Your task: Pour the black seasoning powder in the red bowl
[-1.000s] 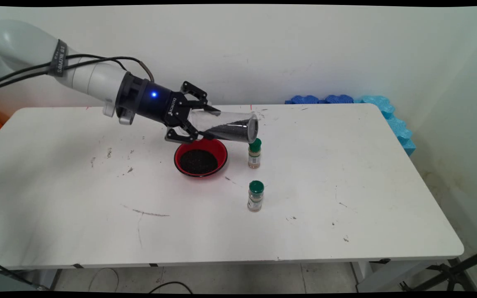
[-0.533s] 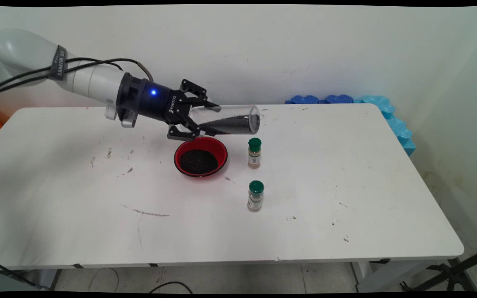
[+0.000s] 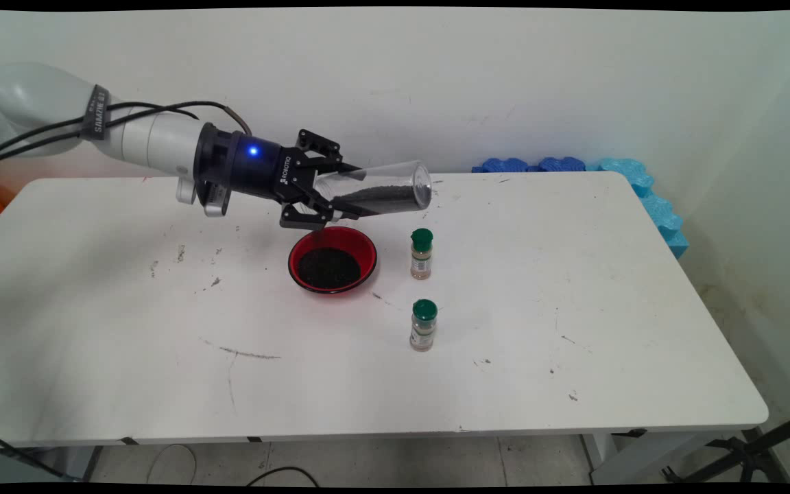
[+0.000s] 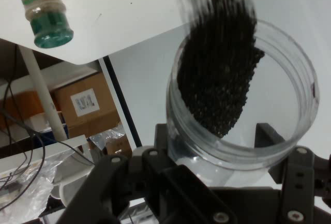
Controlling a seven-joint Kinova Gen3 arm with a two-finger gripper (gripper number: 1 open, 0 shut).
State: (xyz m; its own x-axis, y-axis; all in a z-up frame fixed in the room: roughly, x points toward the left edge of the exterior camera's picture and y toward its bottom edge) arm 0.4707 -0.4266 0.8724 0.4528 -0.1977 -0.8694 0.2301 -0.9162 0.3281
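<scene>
While the arm reaches in from the left of the main view, a clear jar [image 3: 376,191] of dark grains is gripped near its mouth by the pincer [image 3: 330,197], lying nearly level above the red bowl [image 3: 332,260] of similar grains. Only in the hand view are the grains seen from the jar's open mouth [image 4: 242,97]. Two green-capped bottles [image 3: 421,254] [image 3: 423,325] stand right of the bowl. Bare counter [image 3: 607,288] is seen rightward to its edge.
</scene>
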